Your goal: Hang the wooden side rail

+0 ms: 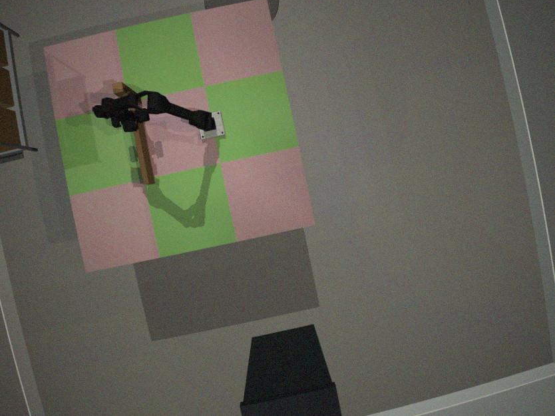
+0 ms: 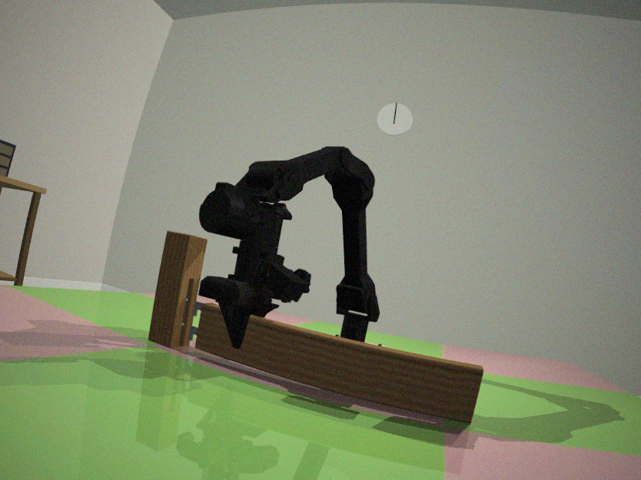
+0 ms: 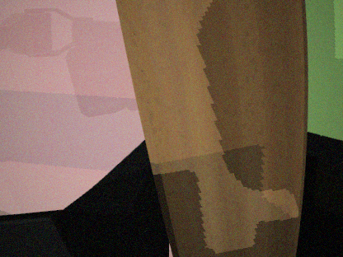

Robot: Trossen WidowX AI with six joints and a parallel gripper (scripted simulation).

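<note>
The wooden side rail (image 1: 143, 154) (image 2: 347, 365) (image 3: 216, 102) is a long brown board standing on edge. My gripper (image 1: 132, 114) (image 2: 237, 325) is shut on the rail near its post end, with a finger down each side. The headboard post (image 1: 121, 88) (image 2: 176, 289) stands upright just beyond that end. The rail's two steel hooks (image 2: 195, 319) reach into the post's slot; I cannot tell whether they sit on the pins. The gripped end hangs slightly above the table, and the far end (image 2: 470, 394) rests on the table. In the wrist view the rail fills the middle, with dark fingers at both lower sides.
The table top (image 1: 259, 110) (image 2: 80, 421) is a pink and green checker. The arm's base plate (image 1: 213, 125) sits near its middle. A wooden shelf (image 1: 6, 110) (image 2: 21, 223) stands off the table at the left. A dark box (image 1: 287, 374) is on the floor.
</note>
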